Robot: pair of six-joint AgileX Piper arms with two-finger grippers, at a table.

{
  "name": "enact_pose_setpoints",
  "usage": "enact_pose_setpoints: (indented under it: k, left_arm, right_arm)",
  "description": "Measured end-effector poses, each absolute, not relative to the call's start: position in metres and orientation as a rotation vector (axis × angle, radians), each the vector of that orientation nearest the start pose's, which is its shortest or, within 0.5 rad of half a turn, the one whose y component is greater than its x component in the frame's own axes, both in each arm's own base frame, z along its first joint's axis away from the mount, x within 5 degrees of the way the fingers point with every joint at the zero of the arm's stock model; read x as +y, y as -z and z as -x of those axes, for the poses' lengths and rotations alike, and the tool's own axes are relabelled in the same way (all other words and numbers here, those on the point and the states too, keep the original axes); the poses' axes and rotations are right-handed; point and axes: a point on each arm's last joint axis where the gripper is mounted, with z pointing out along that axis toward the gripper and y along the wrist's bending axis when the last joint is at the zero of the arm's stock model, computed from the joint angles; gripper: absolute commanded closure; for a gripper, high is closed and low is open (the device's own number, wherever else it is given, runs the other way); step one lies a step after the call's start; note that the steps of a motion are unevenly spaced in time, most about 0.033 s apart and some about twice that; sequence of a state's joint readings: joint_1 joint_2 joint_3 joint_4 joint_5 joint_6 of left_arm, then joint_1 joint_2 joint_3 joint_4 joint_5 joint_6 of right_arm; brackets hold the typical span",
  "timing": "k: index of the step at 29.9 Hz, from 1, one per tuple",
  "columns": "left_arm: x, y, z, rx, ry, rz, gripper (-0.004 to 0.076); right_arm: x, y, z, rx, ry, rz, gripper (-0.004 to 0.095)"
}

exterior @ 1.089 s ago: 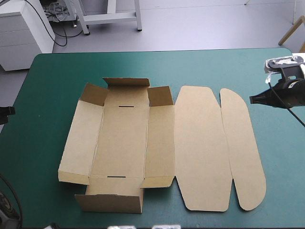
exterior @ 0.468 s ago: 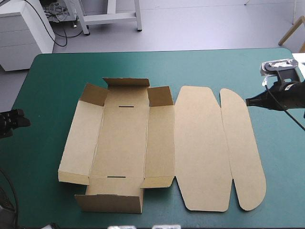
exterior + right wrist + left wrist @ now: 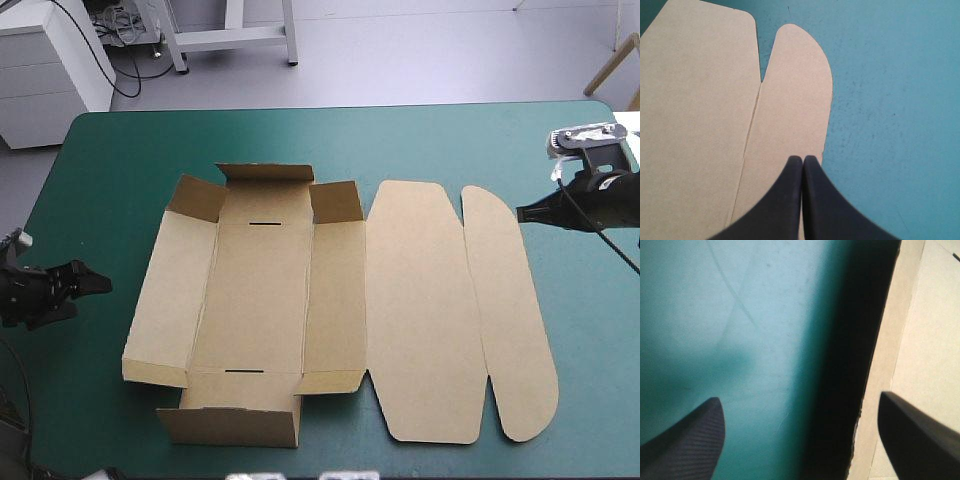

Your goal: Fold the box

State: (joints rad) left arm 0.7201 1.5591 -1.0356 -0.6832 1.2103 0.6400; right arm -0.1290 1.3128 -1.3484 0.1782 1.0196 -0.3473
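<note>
Advancing from the left edge of the table (image 3: 120,180), the left hand (image 3: 88,281) is nearing the box (image 3: 260,300), fingers spread, readying a grasp on its left wall. The right hand (image 3: 522,211) is waiting, fingers pressed together, by the rounded lid flap (image 3: 510,320); the box is lying mid-table, mostly flat.

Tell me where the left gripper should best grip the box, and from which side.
Probably the left wall of the box, at its outer edge, from the table's left. That edge looks lifted off the teal-green cover, with shadow under it, and the open left gripper faces it.
</note>
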Motion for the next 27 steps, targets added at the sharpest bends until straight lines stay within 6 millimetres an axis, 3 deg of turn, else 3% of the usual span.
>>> enact_pose_setpoints:
  k: [4,14,23,27]
  left_arm:
    - [0.129,-0.235,-0.242,2.687,0.795,0.435,0.0126]
    - [0.081,-0.205,-0.272,2.825,0.925,0.159,0.0126]
    - [0.052,-0.202,-0.284,2.856,0.978,0.016,0.0128]
    - [0.043,-0.201,-0.285,2.876,0.967,-0.046,0.019]
  right_arm:
    - [-0.021,-0.389,-0.268,2.435,-0.019,0.217,0.0927]
    - [-0.02,-0.389,-0.268,2.433,-0.023,0.22,0.0927]
    - [-0.02,-0.389,-0.268,2.436,-0.023,0.224,0.0927]
    - [-0.02,-0.389,-0.268,2.436,-0.023,0.224,0.0927]
